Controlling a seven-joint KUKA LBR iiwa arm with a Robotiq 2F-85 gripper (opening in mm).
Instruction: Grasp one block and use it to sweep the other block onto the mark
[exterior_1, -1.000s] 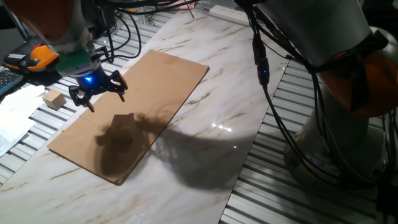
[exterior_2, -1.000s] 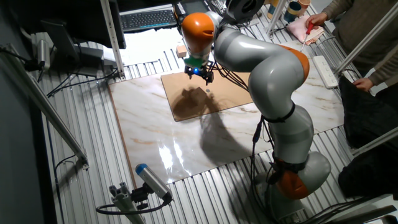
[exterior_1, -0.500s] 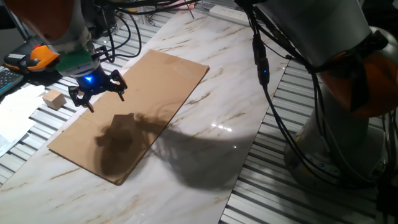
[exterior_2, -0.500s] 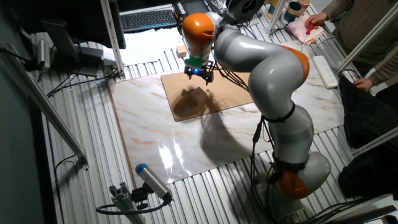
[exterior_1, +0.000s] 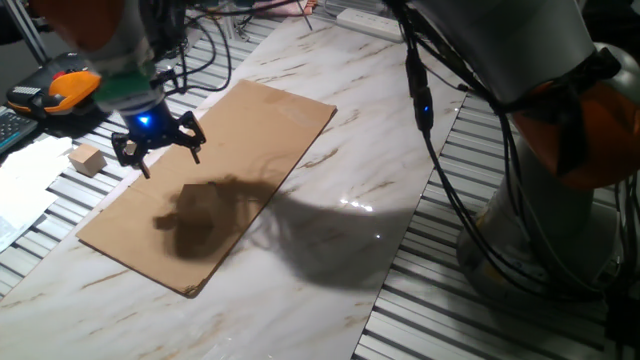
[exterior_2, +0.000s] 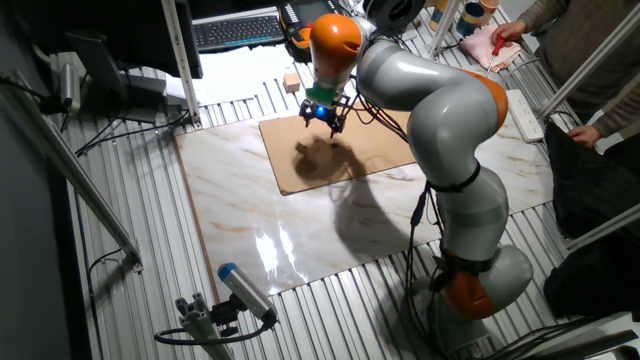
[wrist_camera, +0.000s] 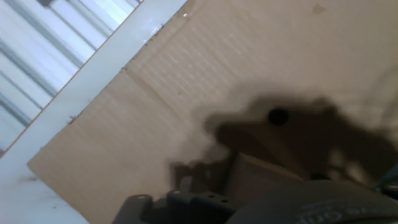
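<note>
My gripper (exterior_1: 158, 156) hangs above the left part of a brown cardboard sheet (exterior_1: 250, 130), with a blue light on its wrist. It also shows in the other fixed view (exterior_2: 328, 120). In the hand view a light-tan block (wrist_camera: 267, 175) sits in shadow below the fingers at the bottom edge, but the gripper is open. The mark (wrist_camera: 278, 116), a small dark dot, lies on the cardboard (wrist_camera: 186, 62) just beyond the block, inside the hand's shadow. A similar-sized tan cube (exterior_1: 88, 158) (exterior_2: 292, 80) rests off the cardboard on the slatted table, left of the gripper.
The cardboard (exterior_2: 370, 150) lies on a white marble board (exterior_1: 330, 200) over a slatted metal table. Cables and an orange device (exterior_1: 65, 88) sit at the far left. The arm's big grey links (exterior_2: 440, 110) arch over the right side. A person (exterior_2: 520, 30) stands at the back.
The arm has shifted a little to the right, with the fingers still in place over the cardboard, and its shadow moved with it. The small cube has not moved.
</note>
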